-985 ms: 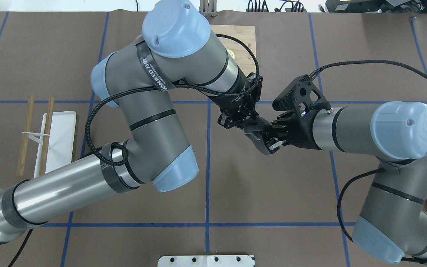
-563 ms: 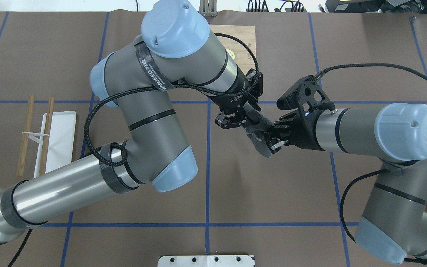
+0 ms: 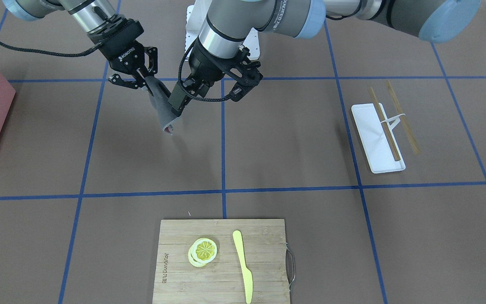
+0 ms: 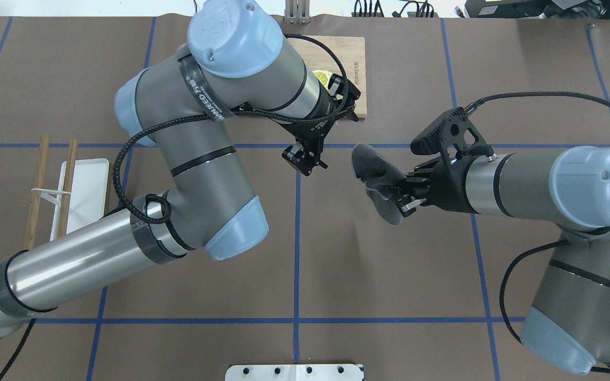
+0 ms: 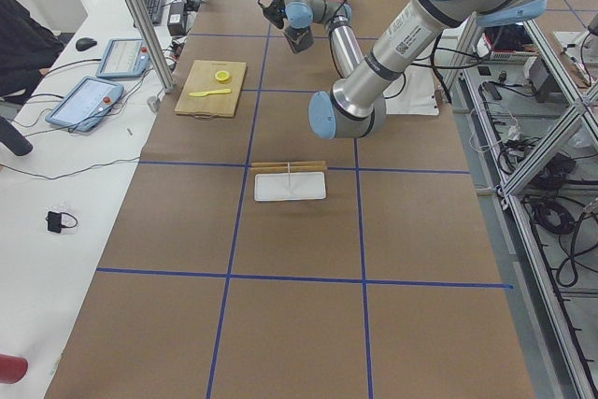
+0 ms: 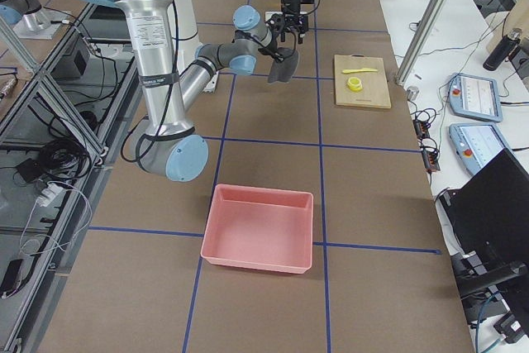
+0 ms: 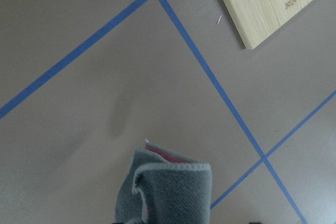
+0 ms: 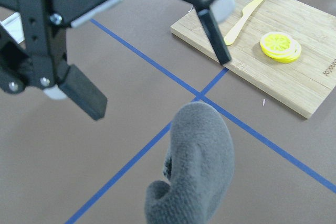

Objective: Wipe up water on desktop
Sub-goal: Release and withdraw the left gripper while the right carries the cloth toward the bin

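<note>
The brown desktop (image 4: 389, 264) with blue tape lines fills the overhead view; I make out no water on it. My right gripper (image 4: 403, 202) is shut on a folded grey cloth (image 4: 373, 170) and holds it above the desktop. The cloth hangs from that gripper (image 3: 141, 82) in the front view (image 3: 163, 110) and fills the bottom of the right wrist view (image 8: 197, 166). My left gripper (image 4: 305, 159) is open and empty, a short way left of the cloth and apart from it. Its fingers (image 8: 84, 95) show in the right wrist view. The cloth's edge shows in the left wrist view (image 7: 168, 187).
A bamboo cutting board (image 3: 222, 261) with lemon slices (image 3: 203, 251) and a yellow knife (image 3: 243, 266) lies at the far side. A white tray (image 3: 376, 139) with chopsticks (image 3: 401, 116) lies on my left. A pink bin (image 6: 260, 229) stands at my right.
My left gripper has let go of the cloth, opened and pulled back to the left and away. My right gripper has kept the cloth and shifted slightly right.
</note>
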`<state>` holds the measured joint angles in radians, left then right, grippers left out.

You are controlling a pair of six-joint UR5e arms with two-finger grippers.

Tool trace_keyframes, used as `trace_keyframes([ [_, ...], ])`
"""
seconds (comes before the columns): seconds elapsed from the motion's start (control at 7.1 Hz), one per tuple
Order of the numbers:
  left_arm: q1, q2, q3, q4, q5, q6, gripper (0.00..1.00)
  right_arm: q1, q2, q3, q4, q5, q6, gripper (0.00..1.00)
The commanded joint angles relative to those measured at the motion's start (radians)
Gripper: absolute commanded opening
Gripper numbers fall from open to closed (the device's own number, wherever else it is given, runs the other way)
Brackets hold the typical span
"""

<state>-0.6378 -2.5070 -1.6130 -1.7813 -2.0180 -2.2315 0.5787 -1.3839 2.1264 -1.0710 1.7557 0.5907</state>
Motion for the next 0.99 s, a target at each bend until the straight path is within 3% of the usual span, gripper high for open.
trace_keyframes([
  [0.0,-0.078,0.028,-0.005,0.011,-0.007,0.044,0.98,0.17,-0.061,-0.02,-0.016,0.156,-0.014,0.0],
  [0.14,-0.097,0.034,-0.013,0.061,-0.004,0.105,0.98,0.296,-0.063,-0.061,-0.059,0.273,-0.041,0.0],
  [0.28,-0.124,0.037,-0.068,0.177,-0.002,0.206,0.98,0.39,-0.063,-0.09,-0.154,0.331,-0.149,0.0],
  [0.42,-0.144,0.077,-0.144,0.292,0.005,0.34,0.98,0.449,-0.051,-0.107,-0.317,0.35,-0.257,0.0],
  [0.56,-0.169,0.183,-0.232,0.304,0.021,0.516,0.98,0.47,-0.05,-0.114,-0.427,0.349,-0.29,0.0],
  [0.84,-0.204,0.359,-0.341,0.306,0.015,0.826,0.98,0.475,-0.061,-0.172,-0.477,0.352,-0.272,0.0],
])
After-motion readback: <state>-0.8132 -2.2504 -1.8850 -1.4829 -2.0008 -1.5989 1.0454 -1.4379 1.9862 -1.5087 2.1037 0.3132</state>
